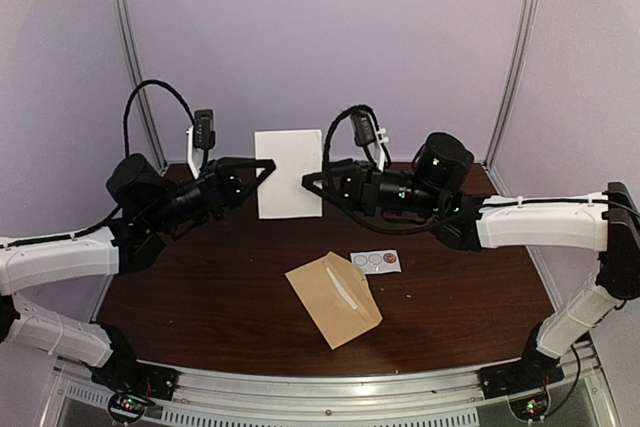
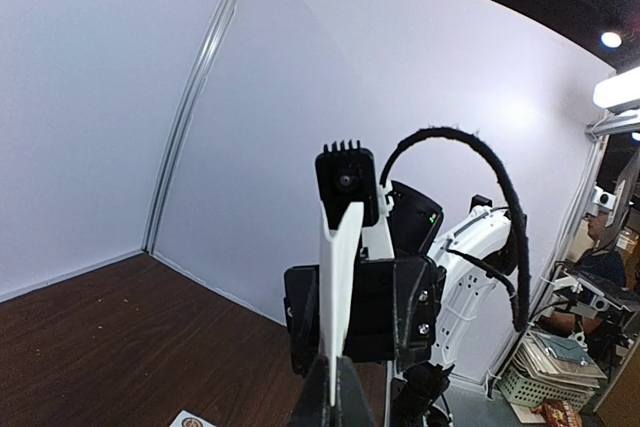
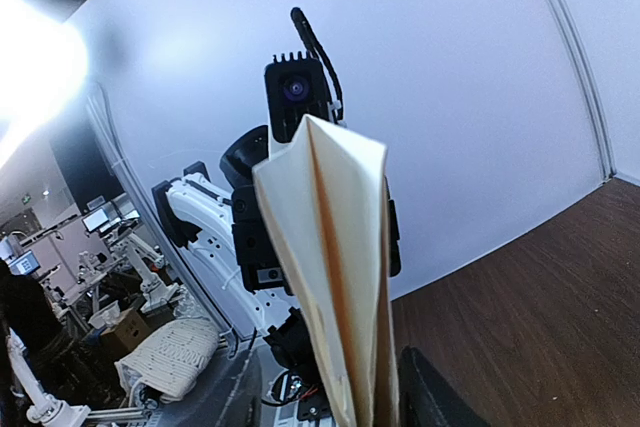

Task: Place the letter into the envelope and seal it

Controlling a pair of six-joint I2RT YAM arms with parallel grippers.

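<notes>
The letter [image 1: 288, 172], a folded white sheet, hangs upright in the air over the back of the table between both arms. My left gripper [image 1: 268, 165] is shut on its left edge; in the left wrist view the sheet [image 2: 345, 277] rises edge-on from the pinched jaws [image 2: 335, 402]. My right gripper [image 1: 308, 182] sits at the right edge. In the right wrist view the fold [image 3: 335, 247] stands between the jaws [image 3: 370, 407], close to one finger [image 3: 430, 397] and apart from the other. The tan envelope [image 1: 333, 299] lies flat on the table, nearer the front.
A small white card with round stickers [image 1: 375, 261] lies just right of the envelope's far corner; its corner also shows in the left wrist view [image 2: 190, 418]. The dark wooden table [image 1: 470, 287] is bounded by pale walls and metal posts at the back.
</notes>
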